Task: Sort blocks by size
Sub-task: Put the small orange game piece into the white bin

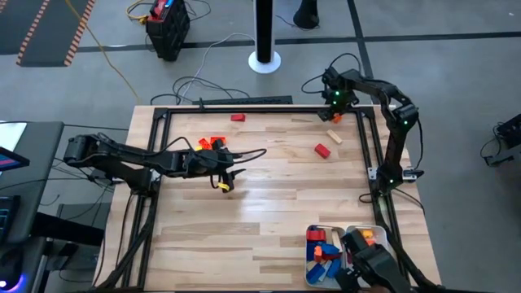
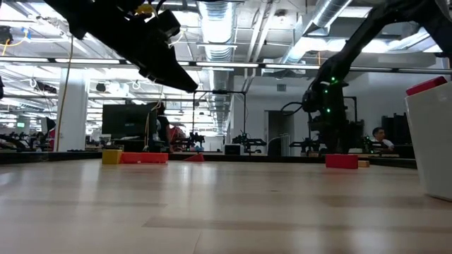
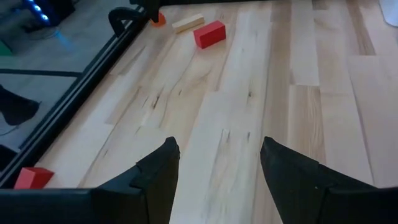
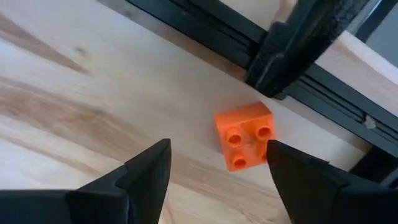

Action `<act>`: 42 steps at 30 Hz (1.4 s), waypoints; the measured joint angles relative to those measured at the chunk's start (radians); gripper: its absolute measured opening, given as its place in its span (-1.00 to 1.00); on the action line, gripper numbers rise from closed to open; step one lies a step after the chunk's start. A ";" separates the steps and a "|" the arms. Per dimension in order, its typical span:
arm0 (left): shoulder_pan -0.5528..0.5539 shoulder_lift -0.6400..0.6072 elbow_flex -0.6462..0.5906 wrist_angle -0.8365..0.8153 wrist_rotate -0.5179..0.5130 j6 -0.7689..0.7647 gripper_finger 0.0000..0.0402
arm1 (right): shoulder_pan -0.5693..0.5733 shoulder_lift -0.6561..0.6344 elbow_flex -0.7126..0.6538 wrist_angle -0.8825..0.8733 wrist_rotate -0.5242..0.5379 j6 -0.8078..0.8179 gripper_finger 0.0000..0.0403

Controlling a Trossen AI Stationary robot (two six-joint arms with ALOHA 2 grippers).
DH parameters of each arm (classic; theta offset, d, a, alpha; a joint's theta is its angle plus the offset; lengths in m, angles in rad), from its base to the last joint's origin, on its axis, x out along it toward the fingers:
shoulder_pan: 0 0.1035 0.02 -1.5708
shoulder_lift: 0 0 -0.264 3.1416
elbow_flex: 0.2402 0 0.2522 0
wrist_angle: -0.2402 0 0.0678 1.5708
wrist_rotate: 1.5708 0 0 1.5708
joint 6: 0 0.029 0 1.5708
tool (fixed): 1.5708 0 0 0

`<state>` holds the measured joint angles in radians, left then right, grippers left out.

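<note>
An orange block (image 4: 245, 144), square with its studs up, lies flat on the table at the far right corner, beside the black frame rail (image 4: 205, 28). My right gripper (image 4: 217, 168) (image 1: 334, 108) points down over it, open, its fingers clear of the block. A tan block (image 1: 334, 136) and a red block (image 1: 322, 150) lie close by. A red block (image 1: 237, 117) lies at the far edge, and a red and orange cluster (image 1: 210, 143) lies at the left. My left gripper (image 3: 217, 168) (image 1: 232, 173) hovers open over bare wood near the middle, with nothing between its fingers.
Two white trays (image 1: 348, 231) at the near right corner hold several blocks in blue, red and orange. One tray's wall (image 2: 431, 148) rises at the right of the low view. A black frame (image 1: 163, 122) runs around the table top. Bare wood lies in the middle and near left.
</note>
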<state>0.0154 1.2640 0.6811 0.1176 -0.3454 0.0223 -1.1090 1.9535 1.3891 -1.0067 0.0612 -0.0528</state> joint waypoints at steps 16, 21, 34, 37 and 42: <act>-0.002 0.000 0.000 -0.050 0.001 -0.026 0.08 | 0.103 0.006 0.010 -0.130 -0.153 -0.112 0.44; -0.002 0.000 0.000 -0.064 0.001 -0.037 0.08 | 0.215 -0.037 0.043 -0.202 -0.222 -0.137 0.44; -0.011 0.000 0.000 -0.083 0.002 -0.064 0.08 | 0.239 -0.065 0.036 -0.147 -0.035 0.130 0.44; -0.018 0.000 0.000 -0.083 0.002 -0.064 0.08 | 0.240 -0.066 0.029 -0.144 -0.036 0.140 0.44; -0.028 0.000 0.000 -0.083 0.002 -0.070 0.08 | 0.221 -0.058 0.029 -0.143 -0.096 0.151 0.44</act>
<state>-0.0121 1.2644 0.6815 0.0349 -0.3431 -0.0480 -0.8884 1.8954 1.4181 -1.1496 -0.0351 0.0978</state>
